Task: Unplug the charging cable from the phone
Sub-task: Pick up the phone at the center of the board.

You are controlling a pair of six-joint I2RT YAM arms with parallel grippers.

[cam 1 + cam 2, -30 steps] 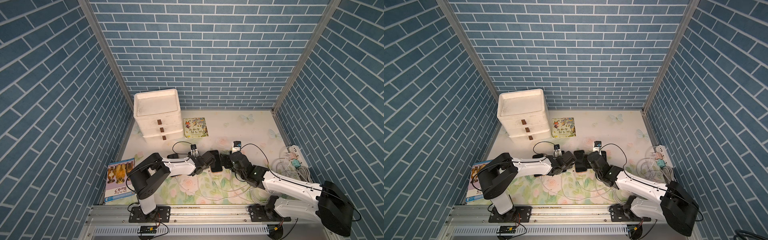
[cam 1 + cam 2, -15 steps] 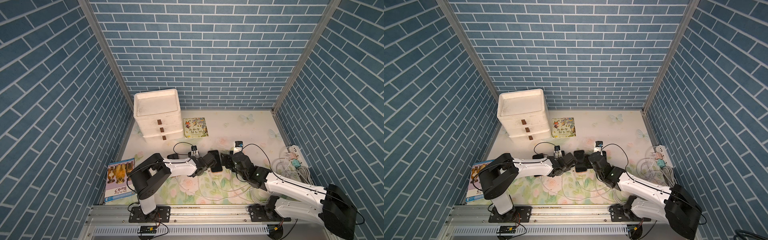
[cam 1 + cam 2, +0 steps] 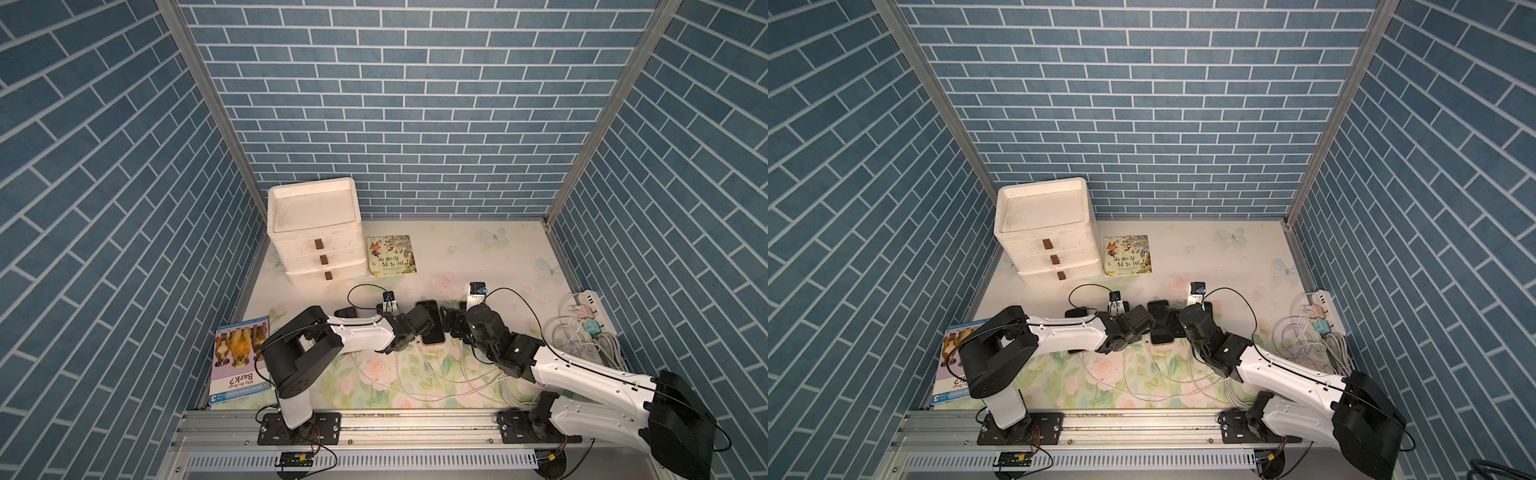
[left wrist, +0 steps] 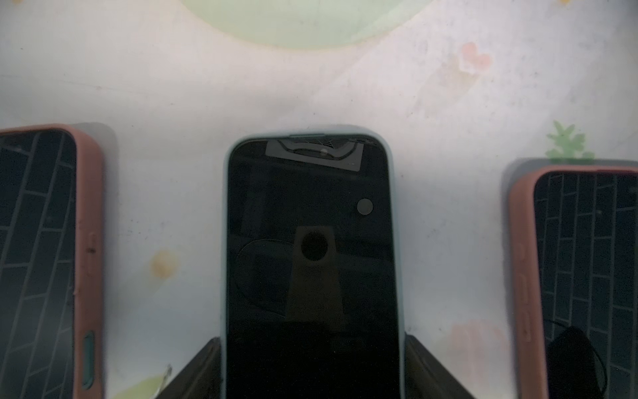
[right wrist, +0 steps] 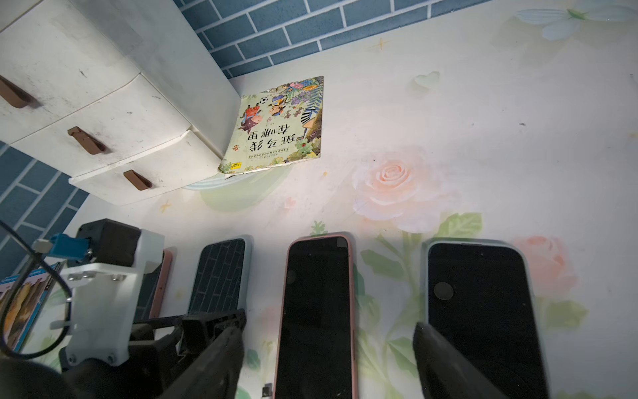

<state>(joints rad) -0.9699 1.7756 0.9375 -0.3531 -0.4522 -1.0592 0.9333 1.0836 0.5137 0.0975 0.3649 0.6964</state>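
Between dark wedge fingers (image 4: pixel 196 373) of my left gripper (image 4: pixel 312 338): glossy black phone (image 4: pixel 312 241), pale rounded matte case, pinched at both edges. Right gripper (image 5: pixel 328 328) spread wide, straddling pink-cased phone (image 5: pixel 316 304).

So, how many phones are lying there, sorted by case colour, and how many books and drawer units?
Pink-cased phones: 2
Pale-cased phones: 2
Books: 2
Drawer unit: 1
Total: 7
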